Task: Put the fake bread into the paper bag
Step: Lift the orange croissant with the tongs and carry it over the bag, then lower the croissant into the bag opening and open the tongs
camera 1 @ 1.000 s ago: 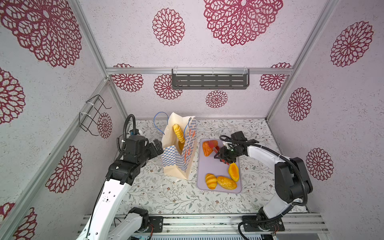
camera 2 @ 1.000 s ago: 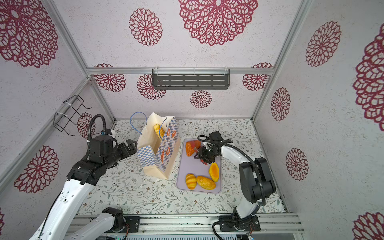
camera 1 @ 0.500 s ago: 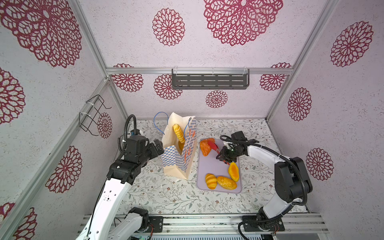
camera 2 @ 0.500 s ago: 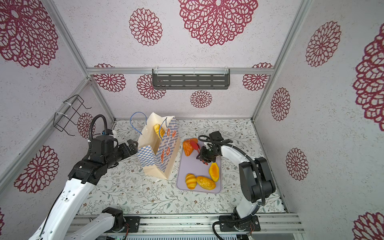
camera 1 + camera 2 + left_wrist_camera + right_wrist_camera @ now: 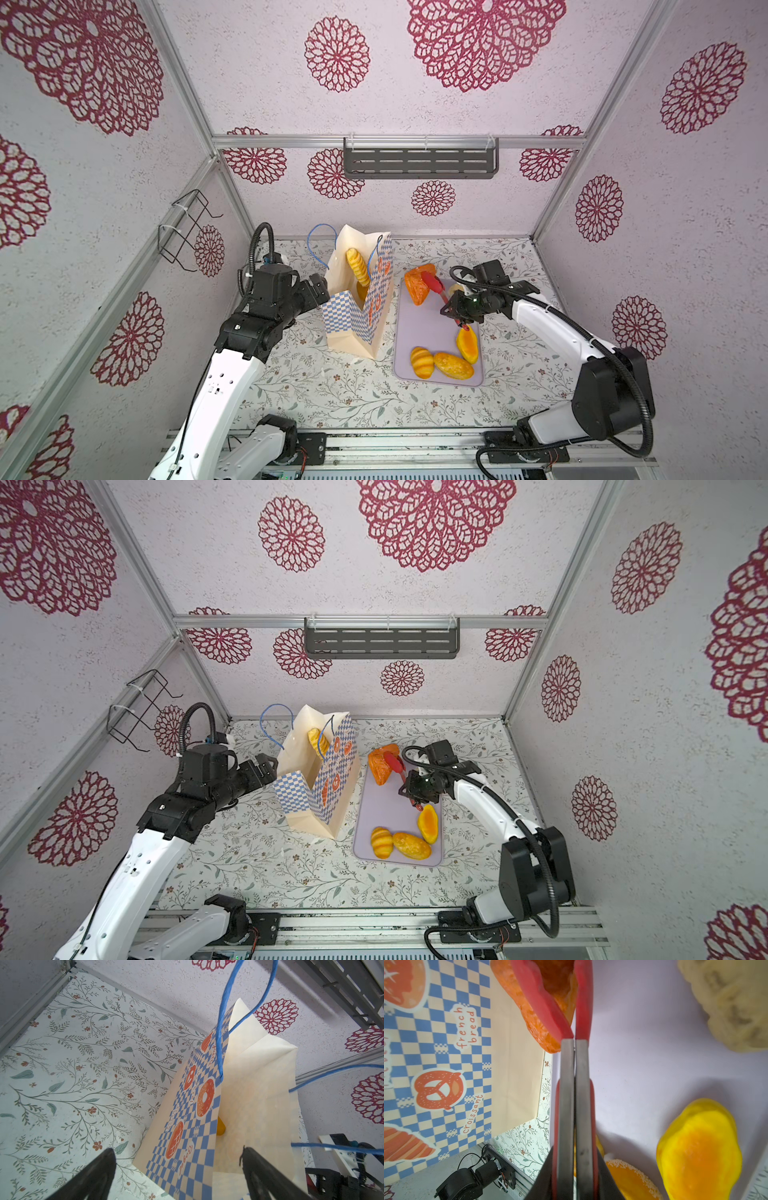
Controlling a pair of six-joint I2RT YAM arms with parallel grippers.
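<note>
White textured walls (image 5: 415, 108) stamped with crimson flower medallions enclose a tabletop (image 5: 316, 390) covered in leafy floral print. On it a tall cream paper bag (image 5: 353, 328) with blue-and-white checks and blue cord handles stands upright and open, with a ridged yellow roll (image 5: 358, 266) poking up inside. Just beside it lies a flat lilac tray (image 5: 424, 328), whose near end carries a ridged golden spiral loaf (image 5: 421, 362), a seeded brown long roll (image 5: 454, 365) and a smooth yellow-orange oval loaf (image 5: 467, 345); a pale cream loaf (image 5: 726, 1001) sits at its far end. The left gripper (image 5: 318, 286) hangs with jaws spread wide at the bag's side. The right gripper (image 5: 457, 312) is clamped on red-tipped metal tongs (image 5: 432, 284), which pinch an orange-brown wedge loaf (image 5: 413, 291) over the tray's far corner nearest the bag.
</note>
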